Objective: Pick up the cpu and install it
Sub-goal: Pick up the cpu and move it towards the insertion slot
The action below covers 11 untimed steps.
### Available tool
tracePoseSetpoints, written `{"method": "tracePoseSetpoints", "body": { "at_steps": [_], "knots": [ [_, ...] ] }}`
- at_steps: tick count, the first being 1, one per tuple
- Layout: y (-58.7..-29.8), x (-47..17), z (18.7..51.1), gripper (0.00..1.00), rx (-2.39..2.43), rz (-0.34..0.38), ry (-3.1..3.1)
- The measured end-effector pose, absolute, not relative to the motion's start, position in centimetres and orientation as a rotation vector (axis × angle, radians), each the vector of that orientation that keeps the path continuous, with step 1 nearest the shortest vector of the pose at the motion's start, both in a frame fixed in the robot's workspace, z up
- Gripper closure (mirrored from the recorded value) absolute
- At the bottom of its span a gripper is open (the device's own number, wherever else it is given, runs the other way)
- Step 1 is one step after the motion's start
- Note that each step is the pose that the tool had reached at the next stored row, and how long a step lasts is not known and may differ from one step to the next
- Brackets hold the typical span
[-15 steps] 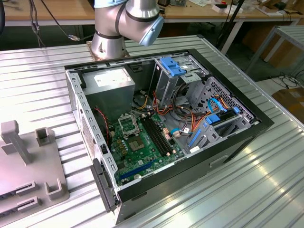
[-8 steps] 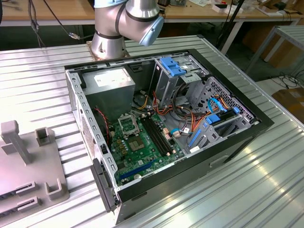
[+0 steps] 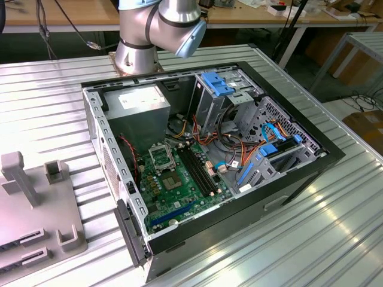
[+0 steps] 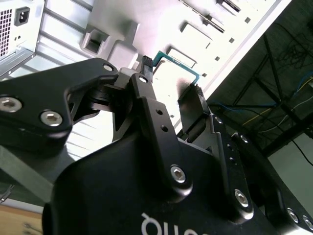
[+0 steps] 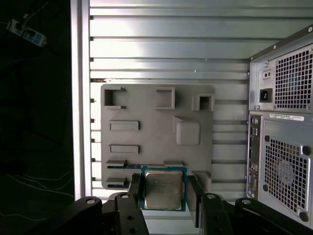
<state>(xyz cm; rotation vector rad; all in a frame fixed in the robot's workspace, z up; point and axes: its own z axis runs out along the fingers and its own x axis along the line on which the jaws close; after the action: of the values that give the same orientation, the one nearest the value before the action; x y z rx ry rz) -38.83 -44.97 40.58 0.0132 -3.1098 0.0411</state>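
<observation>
In the first wrist view the cpu [image 5: 164, 189], a square chip with a silver-grey face and a green rim, sits between the two black fingers of my gripper [image 5: 165, 192]. The fingers press on its opposite edges, and it is lifted above the grey holder tray [image 5: 156, 132]. The second wrist view shows the same grip from the side: the cpu [image 4: 177, 62] is held by its green edge at the tips of the gripper [image 4: 171, 78]. In the exterior view the open computer case [image 3: 299, 173] holds the green motherboard [image 3: 179, 191] with its square socket [image 3: 160, 156].
The arm's base [image 3: 137, 54] stands behind the case. The grey tray [image 3: 30, 215], with raised blocks and slots, lies on the ribbed metal table [image 3: 335, 239] at the exterior view's left. The case's rear panel [image 5: 283, 147] is beside the tray. Cables and drive bays fill the case's right half.
</observation>
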Motion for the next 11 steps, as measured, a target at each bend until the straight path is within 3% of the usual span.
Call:
{"method": "tracePoseSetpoints", "body": {
  "at_steps": [11],
  "knots": [
    [-45.0,-37.6,40.6,0.53,0.013,0.041,-3.110]
  ]
}}
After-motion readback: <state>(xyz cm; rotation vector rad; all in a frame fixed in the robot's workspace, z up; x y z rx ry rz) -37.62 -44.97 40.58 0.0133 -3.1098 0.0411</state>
